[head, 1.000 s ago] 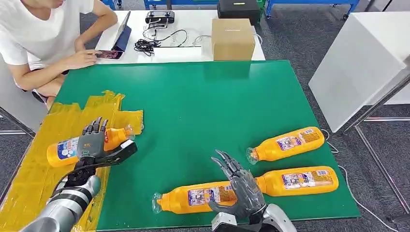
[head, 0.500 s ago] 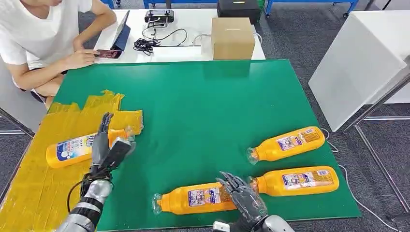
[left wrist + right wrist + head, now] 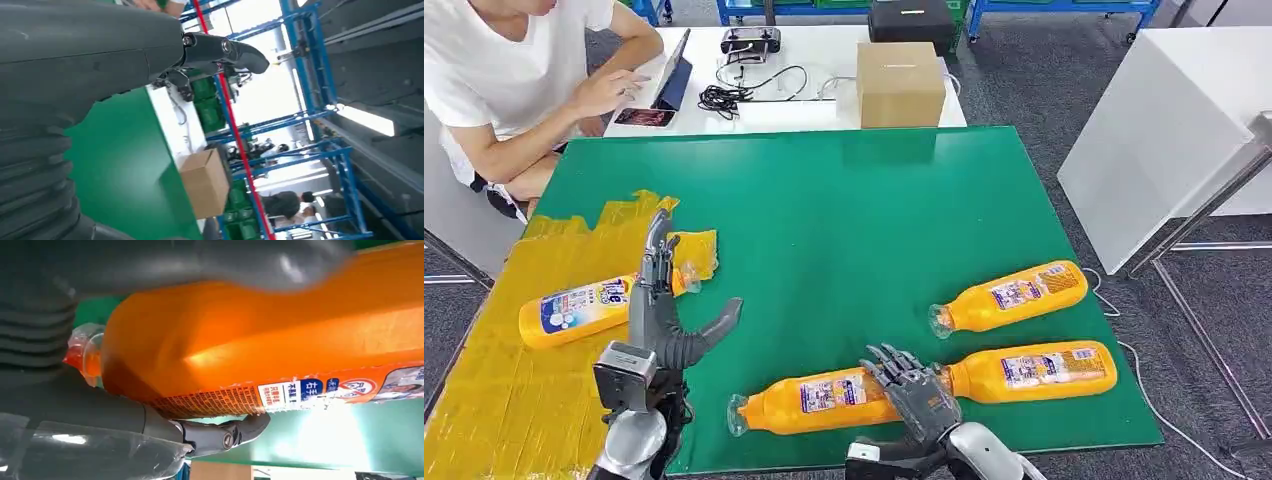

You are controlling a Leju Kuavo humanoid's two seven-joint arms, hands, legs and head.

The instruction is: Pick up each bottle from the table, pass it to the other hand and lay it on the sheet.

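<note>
Bottles tell my progress: one bottle (image 3: 584, 311) lies on the yellow sheet (image 3: 494, 370) at nine o'clock, my left hand (image 3: 669, 310) upright and spread empty, my right hand (image 3: 914, 385) still open at the nearest bottle (image 3: 819, 398) at six, two more (image 3: 1014, 296) (image 3: 1034, 369) waiting at four.

The orange plastic bottle (image 3: 280, 330) in the right wrist view carries a printed label: a blue patch with white Chinese characters, beside a red prohibition sign, toward the frame's lower right. Finer print beside it is illegible.
</note>
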